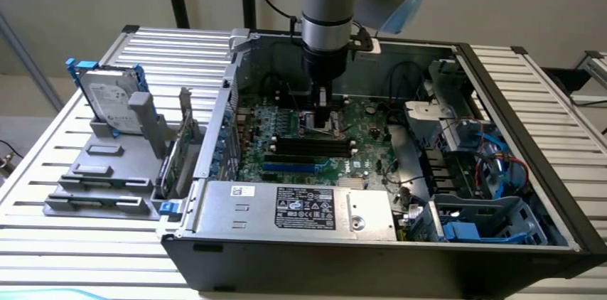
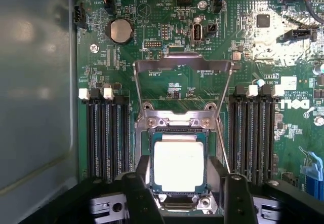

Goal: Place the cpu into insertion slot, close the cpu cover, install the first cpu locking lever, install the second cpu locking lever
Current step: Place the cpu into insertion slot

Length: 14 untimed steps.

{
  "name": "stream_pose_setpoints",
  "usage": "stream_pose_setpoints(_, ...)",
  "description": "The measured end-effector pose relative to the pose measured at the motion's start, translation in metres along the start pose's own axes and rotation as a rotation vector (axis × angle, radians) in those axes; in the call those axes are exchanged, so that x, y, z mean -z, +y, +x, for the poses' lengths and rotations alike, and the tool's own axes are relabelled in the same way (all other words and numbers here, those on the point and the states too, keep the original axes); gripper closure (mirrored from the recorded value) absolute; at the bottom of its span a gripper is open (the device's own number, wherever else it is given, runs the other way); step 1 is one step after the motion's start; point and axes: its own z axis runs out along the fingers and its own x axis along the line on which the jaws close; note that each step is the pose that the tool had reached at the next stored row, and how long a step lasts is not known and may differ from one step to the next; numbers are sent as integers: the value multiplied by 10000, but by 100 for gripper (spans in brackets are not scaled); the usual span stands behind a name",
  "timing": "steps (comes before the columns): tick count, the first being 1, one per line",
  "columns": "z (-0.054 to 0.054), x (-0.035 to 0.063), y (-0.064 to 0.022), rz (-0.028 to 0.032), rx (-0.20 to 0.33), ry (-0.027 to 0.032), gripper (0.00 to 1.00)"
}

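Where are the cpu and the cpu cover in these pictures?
cpu [image 2: 178,167], wrist view, middle of its pale metal top.
cpu cover [image 2: 182,62], wrist view, crossbar of the open silver frame.

Open PC case [image 1: 379,271] lying flat on slatted table [image 1: 57,243]. PSU [image 1: 294,207] along near wall, blue cables [image 1: 493,165] by drive cage at exterior view's right. Black memory slots [image 2: 106,133] and coin cell [image 2: 121,30] on board. Outside case, exterior view's left: grey rack [image 1: 104,179] holding hard drive [image 1: 109,97] upright.
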Motion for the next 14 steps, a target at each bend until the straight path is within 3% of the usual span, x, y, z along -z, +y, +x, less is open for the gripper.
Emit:
stream_pose_setpoints(8,-22,92,-237,1,2,0,82)
stream_pose_setpoints(11,-31,124,-319,0,2,4,89)
stream_pose_setpoints(14,-31,127,-325,-3,1,20,89)
